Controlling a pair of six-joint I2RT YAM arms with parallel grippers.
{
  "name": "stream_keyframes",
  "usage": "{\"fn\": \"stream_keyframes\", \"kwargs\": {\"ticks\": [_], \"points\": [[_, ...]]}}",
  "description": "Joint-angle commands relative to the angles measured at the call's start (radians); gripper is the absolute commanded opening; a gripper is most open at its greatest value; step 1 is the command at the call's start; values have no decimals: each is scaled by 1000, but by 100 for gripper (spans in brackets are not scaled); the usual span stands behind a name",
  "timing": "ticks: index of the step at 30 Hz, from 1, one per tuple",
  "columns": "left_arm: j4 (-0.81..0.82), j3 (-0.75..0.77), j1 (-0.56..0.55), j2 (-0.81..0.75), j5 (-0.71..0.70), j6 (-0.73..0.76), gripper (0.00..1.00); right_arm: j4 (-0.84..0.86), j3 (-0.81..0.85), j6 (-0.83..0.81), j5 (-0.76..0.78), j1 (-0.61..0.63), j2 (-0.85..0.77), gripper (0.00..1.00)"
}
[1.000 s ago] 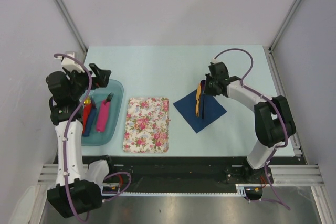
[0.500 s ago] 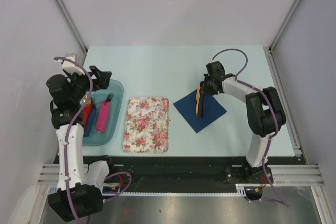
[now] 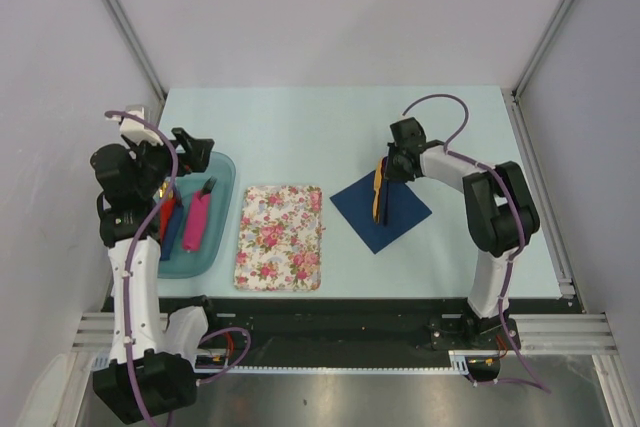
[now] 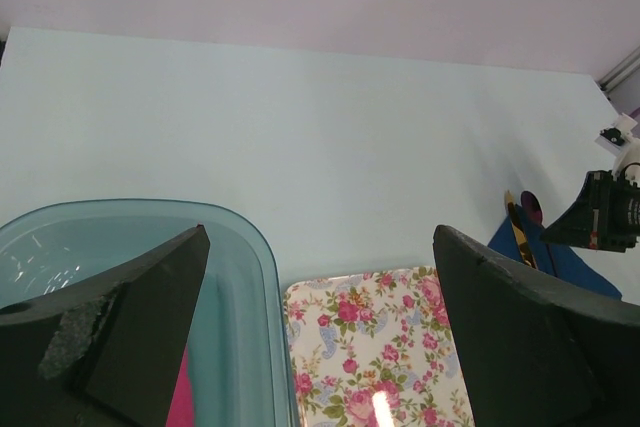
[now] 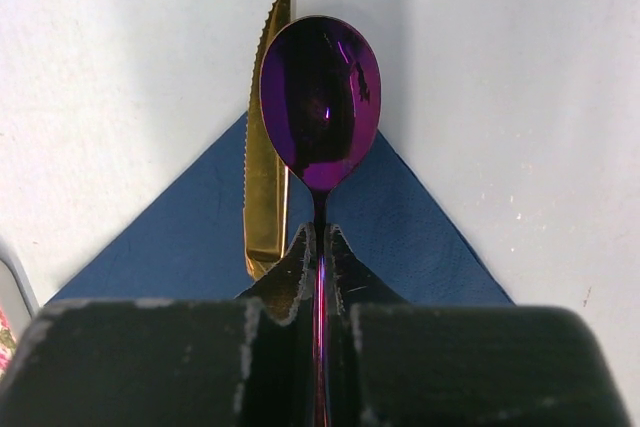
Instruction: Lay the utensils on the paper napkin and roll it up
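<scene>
Top external view, left to right. Left tool (image 3: 190,150) hangs over the far end of a teal tray (image 3: 222,197), jaws spread wide and released, nothing between them. Tray holds chunky red (image 3: 165,217), blue (image 3: 175,232) and pink (image 3: 196,222) pieces, side by side. Floral mat (image 3: 280,237) lies flat on the desk (image 3: 300,127), just beside the tray.

Navy napkin (image 3: 400,209) lies right of the mat, apart from it, turned corner-on like a diamond. Gold knife (image 3: 376,197) lies on the napkin's left part, its tip past the far corner. Purple spoon (image 3: 385,161) is close on the knife's right, bowl at that same corner.

Right wrist view: right tool (image 5: 318,237) is clenched on the spoon's thin dark handle just behind the bowl. Whether the spoon touches the napkin, cannot tell.
</scene>
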Motion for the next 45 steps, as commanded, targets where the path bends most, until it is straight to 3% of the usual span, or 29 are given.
{"fn": "stream_keyframes", "kwargs": {"ticks": [1,9,20,28,30,34,39,41,45], "points": [[32,-3,-6,-19,-2,13,100,15,44,5,30,-5,22,5],[37,-2,-6,-13,-3,9,100,3,57,13,31,-6,37,10],[12,20,-6,-17,24,33,100,-41,75,40,-38,-17,-21,27],[-228,167,-64,52,84,314,100,-89,29,-33,-188,-83,-281,69],[-256,176,-140,59,67,428,100,-112,8,-86,-229,-91,-331,79],[-288,164,-323,76,3,598,100,-167,-41,-196,-311,-108,-423,81],[-236,109,-564,93,15,710,100,-187,-161,-294,-408,-137,-480,75],[-209,86,-686,113,-40,721,99,-150,-189,-314,-353,-134,-477,69],[-128,15,-831,141,-114,650,99,-193,-151,-303,-228,-120,-387,59]]}}
